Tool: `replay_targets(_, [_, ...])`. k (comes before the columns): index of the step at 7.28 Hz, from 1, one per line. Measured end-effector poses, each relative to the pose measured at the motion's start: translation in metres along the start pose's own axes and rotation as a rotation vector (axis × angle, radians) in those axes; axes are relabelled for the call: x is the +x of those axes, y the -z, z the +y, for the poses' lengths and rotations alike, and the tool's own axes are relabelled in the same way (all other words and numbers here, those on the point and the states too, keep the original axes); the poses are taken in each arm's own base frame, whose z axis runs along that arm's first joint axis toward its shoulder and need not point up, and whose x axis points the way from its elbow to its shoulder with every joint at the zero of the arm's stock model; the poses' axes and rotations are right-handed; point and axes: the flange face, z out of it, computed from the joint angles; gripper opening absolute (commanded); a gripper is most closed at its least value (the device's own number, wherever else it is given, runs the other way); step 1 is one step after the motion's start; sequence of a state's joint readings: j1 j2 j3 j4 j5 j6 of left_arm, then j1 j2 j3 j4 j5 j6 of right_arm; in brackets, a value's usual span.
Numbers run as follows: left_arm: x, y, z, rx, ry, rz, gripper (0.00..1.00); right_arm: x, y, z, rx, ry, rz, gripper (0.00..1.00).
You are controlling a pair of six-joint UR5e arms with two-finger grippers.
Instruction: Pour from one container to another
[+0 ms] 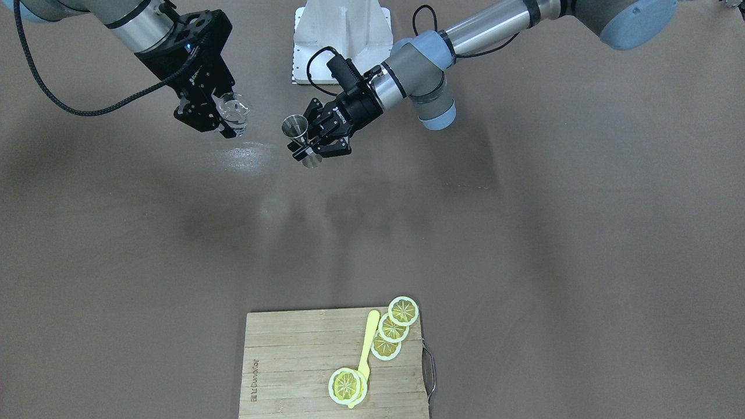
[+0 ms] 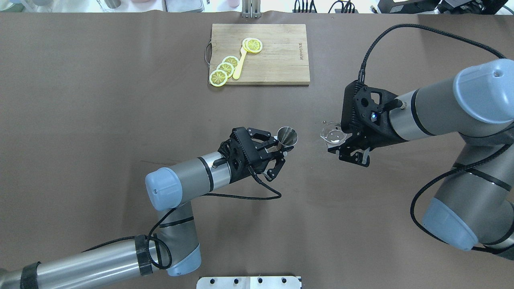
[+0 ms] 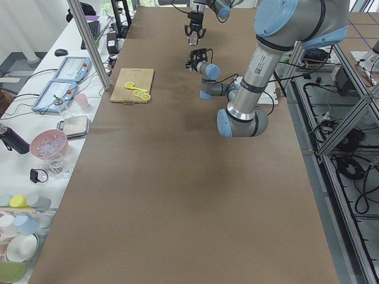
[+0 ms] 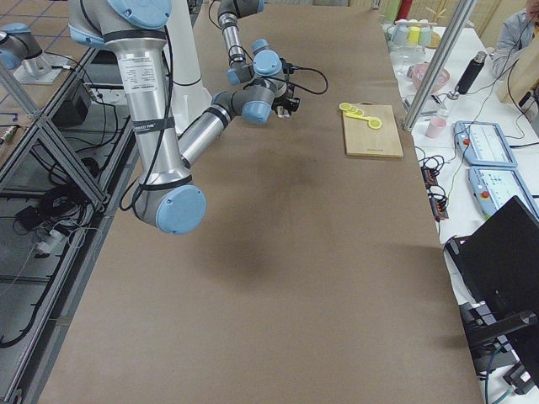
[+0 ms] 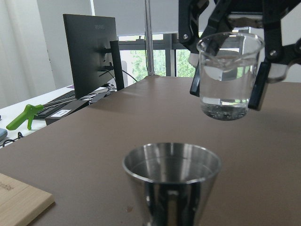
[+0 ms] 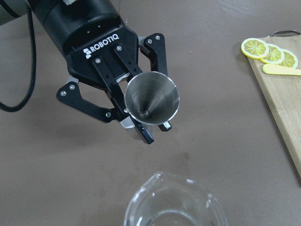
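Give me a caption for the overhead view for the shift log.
Left gripper holds the jigger upright; right gripper holds the cup beside it, apart, upright, not yet pouring.

- Wooden cutting board at the table's twelve o'clock, seen from overhead.
- Three overlapping lemon slices at the board's eight o'clock corner.
- Yellow utensil, with a fourth slice at its one o'clock end.

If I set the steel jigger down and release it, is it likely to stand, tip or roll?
The steel jigger looks tall and slim with a narrow waist, so it would probably tip easily if bumped. Its round cones suggest that once down it would roll in a curve. Polished metal likely slides in the left gripper if loosely held.
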State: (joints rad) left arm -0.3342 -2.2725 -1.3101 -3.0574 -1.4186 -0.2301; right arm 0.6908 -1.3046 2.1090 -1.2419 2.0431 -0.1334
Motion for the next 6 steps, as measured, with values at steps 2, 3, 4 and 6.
replay_targets(2, [0.001, 0.000, -0.001, 0.001, 0.001, 0.001, 0.00, 0.003, -0.005, -0.014, -0.006, -0.002, -0.002, 0.00])
replay_targets(3, [0.001, -0.001, -0.001, 0.002, 0.001, 0.002, 0.00, 0.005, -0.007, -0.019, -0.008, -0.003, -0.003, 0.00])
replay_targets(4, [0.002, -0.001, -0.002, 0.003, 0.001, 0.002, 0.00, 0.007, -0.009, -0.025, -0.011, -0.006, -0.002, 0.00])
replay_targets(6, [0.002, -0.001, -0.002, 0.003, 0.001, 0.003, 0.00, 0.010, -0.013, -0.032, -0.019, -0.010, -0.003, 0.00])
